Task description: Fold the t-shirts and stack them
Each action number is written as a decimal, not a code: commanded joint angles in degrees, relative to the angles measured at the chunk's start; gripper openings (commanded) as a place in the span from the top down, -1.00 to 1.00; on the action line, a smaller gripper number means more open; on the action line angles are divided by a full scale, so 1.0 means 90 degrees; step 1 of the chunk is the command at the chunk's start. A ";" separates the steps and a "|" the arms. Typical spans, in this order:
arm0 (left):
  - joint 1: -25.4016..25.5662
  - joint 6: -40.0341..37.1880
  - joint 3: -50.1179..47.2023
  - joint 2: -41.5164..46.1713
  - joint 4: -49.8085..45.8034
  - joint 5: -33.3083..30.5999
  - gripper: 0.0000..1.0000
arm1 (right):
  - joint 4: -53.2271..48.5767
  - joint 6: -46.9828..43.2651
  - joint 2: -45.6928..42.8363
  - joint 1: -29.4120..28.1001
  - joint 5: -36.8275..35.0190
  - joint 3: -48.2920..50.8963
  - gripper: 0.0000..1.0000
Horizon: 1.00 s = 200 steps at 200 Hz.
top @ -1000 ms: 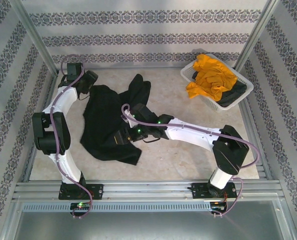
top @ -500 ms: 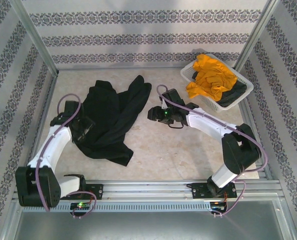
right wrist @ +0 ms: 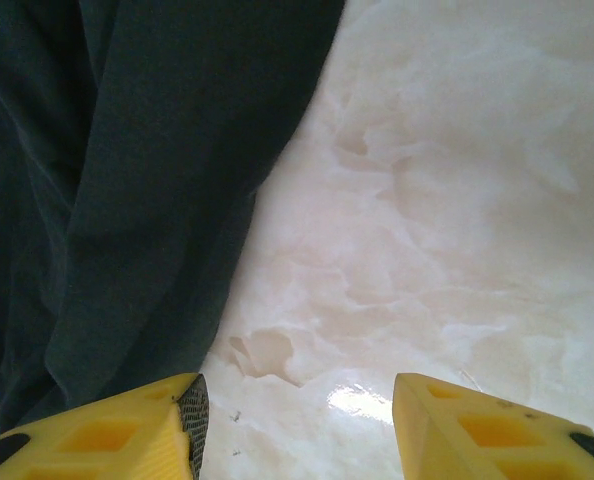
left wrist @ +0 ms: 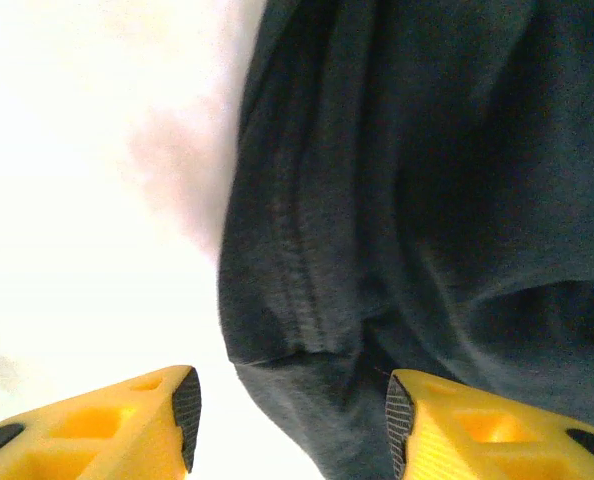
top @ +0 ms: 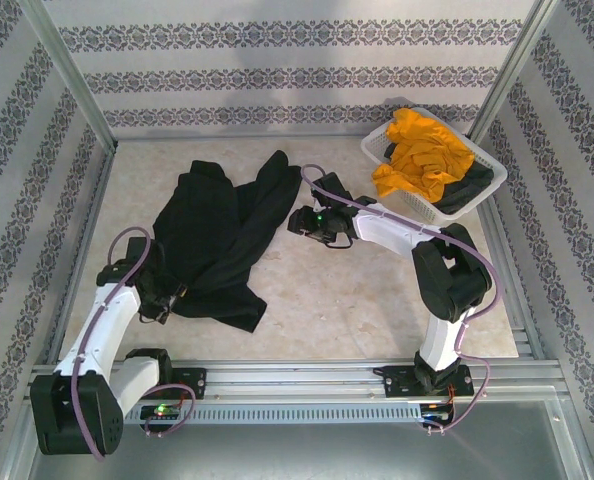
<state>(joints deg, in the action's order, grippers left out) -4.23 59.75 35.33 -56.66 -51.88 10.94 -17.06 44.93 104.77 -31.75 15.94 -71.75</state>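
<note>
The left gripper (left wrist: pixel 289 420) is hovering with fingers spread over the black t-shirt (top: pixel 217 240) hem, and the right gripper (right wrist: pixel 295 410) is hanging just beside it, spread too.

The top view is evenly lit and sharp, with faint shadows. In the left wrist view the table (left wrist: pixel 77 150) is blown out to near white, while the black t-shirt (left wrist: pixel 427 200) looks soft and slightly blurred (its seam readable). The right wrist view is clearer — one small glare spot low on the table.
</note>
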 commanded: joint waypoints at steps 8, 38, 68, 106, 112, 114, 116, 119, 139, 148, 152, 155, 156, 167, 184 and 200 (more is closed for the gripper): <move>-0.0020 0.0206 -0.0158 -0.0076 -0.0236 0.0088 -0.01 | 0.0095 0.0103 0.0087 -0.0003 0.0120 -0.0104 -0.05; -0.0025 0.0206 -0.0238 -0.0362 0.0182 0.0013 0.03 | 0.0146 0.0130 0.0079 -0.0005 0.0142 -0.0095 -0.04; -0.0023 0.0250 0.0018 -0.0473 0.0344 -0.0131 0.00 | 0.0120 0.0105 0.0041 -0.0013 0.0172 -0.0085 -0.04; 0.0021 0.0461 0.0299 -0.0225 -0.0152 -0.0218 -0.20 | 0.0094 0.0096 0.0009 0.0002 0.0142 -0.0056 -0.03; 0.0021 0.0507 0.0245 -0.0236 -0.0119 -0.0166 -0.21 | 0.0108 0.0099 0.0018 0.0002 0.0142 -0.0056 -0.03; 0.0021 0.0509 0.0222 -0.0244 -0.0099 -0.0143 -0.21 | 0.0101 0.0107 0.0029 -0.0003 0.0150 -0.0056 -0.03; 0.0021 0.0529 0.0205 -0.0254 -0.0074 -0.0129 -0.21 | 0.0105 0.0113 0.0029 -0.0002 0.0151 -0.0056 -0.03; 0.0021 0.0548 0.0173 -0.0278 -0.0024 -0.0102 -0.21 | 0.0114 0.0115 0.0034 0.0002 0.0158 -0.0056 -0.03; 0.0021 0.0654 0.0061 -0.0509 0.0320 0.0002 -0.18 | 0.0109 0.0114 0.0055 -0.0008 0.0155 -0.0075 -0.02; 0.0021 0.0655 0.0035 -0.0647 0.0533 0.0037 -0.14 | 0.0117 0.0106 0.0058 -0.0007 0.0154 -0.0080 -0.02; 0.0021 0.0653 0.0030 -0.0709 0.0603 0.0049 -0.12 | 0.0112 0.0106 0.0058 -0.0007 0.0171 -0.0085 -0.02; 0.0021 0.0649 0.0025 -0.0759 0.0651 0.0050 -0.10 | 0.0108 0.0102 0.0058 0.0001 0.0172 -0.0080 -0.02; 0.0021 0.0653 0.0022 -0.0781 0.0654 0.0047 -0.10 | 0.0108 0.0104 0.0058 -0.0003 0.0172 -0.0082 -0.02; 0.0021 0.0586 0.0030 -0.0965 0.0714 0.0068 -0.05 | 0.0100 0.0089 0.0058 0.0002 0.0158 -0.0082 -0.02; 0.0030 0.0500 -0.0029 -0.1135 0.0689 0.0134 0.02 | 0.0082 0.0086 0.0041 0.0012 0.0143 -0.0068 -0.01; 0.0035 0.0481 -0.0133 -0.1021 0.0631 0.0081 0.18 | 0.0084 0.0101 0.0029 0.0040 0.0113 -0.0056 -0.01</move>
<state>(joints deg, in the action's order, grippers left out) -4.14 64.31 35.86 -66.72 -46.46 11.64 -16.86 45.30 104.77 -31.70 16.58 -71.75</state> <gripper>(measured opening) 0.465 0.507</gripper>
